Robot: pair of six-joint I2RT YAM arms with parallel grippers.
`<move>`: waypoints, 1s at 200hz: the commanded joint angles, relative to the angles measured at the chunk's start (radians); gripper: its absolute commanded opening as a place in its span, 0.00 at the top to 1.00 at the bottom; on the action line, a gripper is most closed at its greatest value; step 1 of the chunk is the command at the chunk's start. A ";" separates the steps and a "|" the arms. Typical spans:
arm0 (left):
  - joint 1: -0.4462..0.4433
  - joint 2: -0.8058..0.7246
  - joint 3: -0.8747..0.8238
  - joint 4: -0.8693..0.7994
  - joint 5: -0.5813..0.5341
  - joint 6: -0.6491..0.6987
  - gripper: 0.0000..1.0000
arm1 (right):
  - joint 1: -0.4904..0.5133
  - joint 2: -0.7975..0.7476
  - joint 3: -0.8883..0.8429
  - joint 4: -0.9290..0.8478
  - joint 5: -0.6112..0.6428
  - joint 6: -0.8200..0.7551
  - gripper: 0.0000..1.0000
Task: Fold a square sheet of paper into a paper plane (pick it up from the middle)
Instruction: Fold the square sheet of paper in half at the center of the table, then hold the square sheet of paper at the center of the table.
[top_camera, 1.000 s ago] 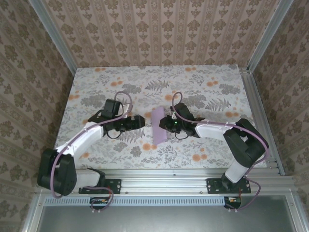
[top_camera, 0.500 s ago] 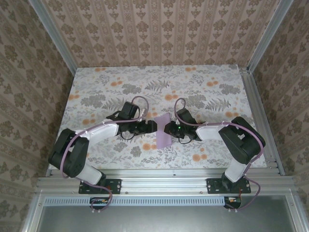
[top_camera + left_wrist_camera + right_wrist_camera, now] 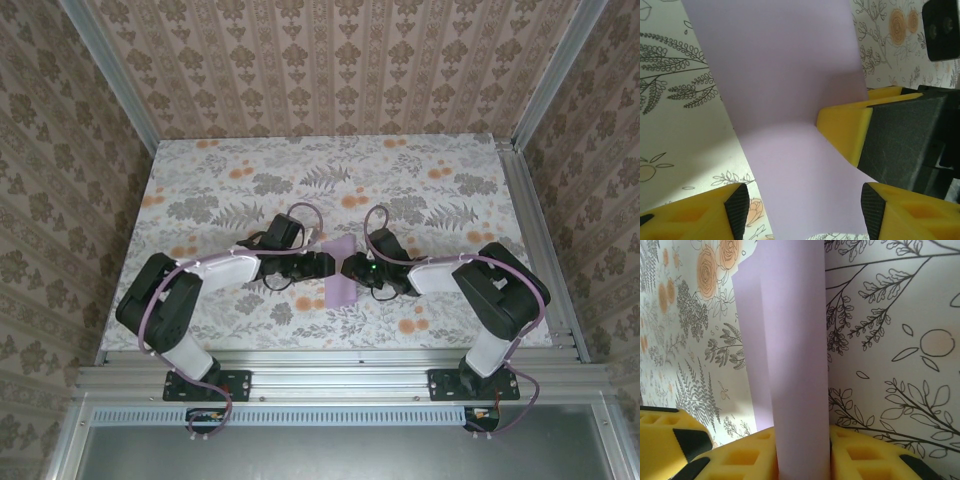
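Axis: the square sheet of paper (image 3: 341, 291), doubled over, runs near-far.
Place: centre, between left gripper (image 3: 326, 265) and right gripper (image 3: 347, 266).
Left: jaws apart, straddling it.
Right: clamped on it.
Hidden: its middle.

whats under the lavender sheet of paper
The floral tablecloth shows around the square sheet of paper; whatever lies directly beneath is covered. The right end effector pinches it.

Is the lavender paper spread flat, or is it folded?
Folded, not flat: the right wrist view shows the square sheet of paper doubled into two layers, pinched by the right gripper.
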 commanded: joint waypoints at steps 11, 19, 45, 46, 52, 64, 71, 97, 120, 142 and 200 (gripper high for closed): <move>-0.013 0.016 0.028 0.029 -0.036 -0.031 0.39 | -0.004 0.014 -0.038 0.051 0.067 0.067 0.70; -0.014 0.018 0.026 0.031 -0.039 -0.034 0.40 | -0.004 0.012 -0.044 0.054 0.077 0.080 0.70; -0.018 0.028 0.023 0.044 -0.043 -0.036 0.41 | -0.004 0.018 -0.059 0.073 0.087 0.109 0.69; -0.017 0.029 0.023 0.045 -0.043 -0.036 0.41 | -0.003 0.019 -0.059 0.073 0.087 0.109 0.69; -0.018 0.032 0.023 0.047 -0.043 -0.038 0.42 | -0.002 0.022 -0.061 0.079 0.085 0.112 0.70; -0.020 0.039 0.025 0.052 -0.042 -0.039 0.42 | -0.001 0.024 -0.065 0.084 0.086 0.116 0.70; -0.021 0.042 0.026 0.054 -0.043 -0.041 0.43 | -0.001 0.024 -0.067 0.082 0.087 0.117 0.70; -0.023 0.049 0.029 0.058 -0.049 -0.045 0.47 | 0.001 0.018 -0.075 0.071 0.096 0.121 0.69; -0.022 0.049 0.029 0.056 -0.057 -0.048 0.47 | 0.002 0.009 -0.084 0.055 0.119 0.123 0.68; -0.024 0.049 0.030 0.061 -0.057 -0.049 0.48 | 0.007 0.008 -0.090 0.050 0.135 0.132 0.67; -0.029 0.066 0.030 0.081 -0.053 -0.058 0.50 | 0.010 0.002 -0.095 0.034 0.153 0.135 0.66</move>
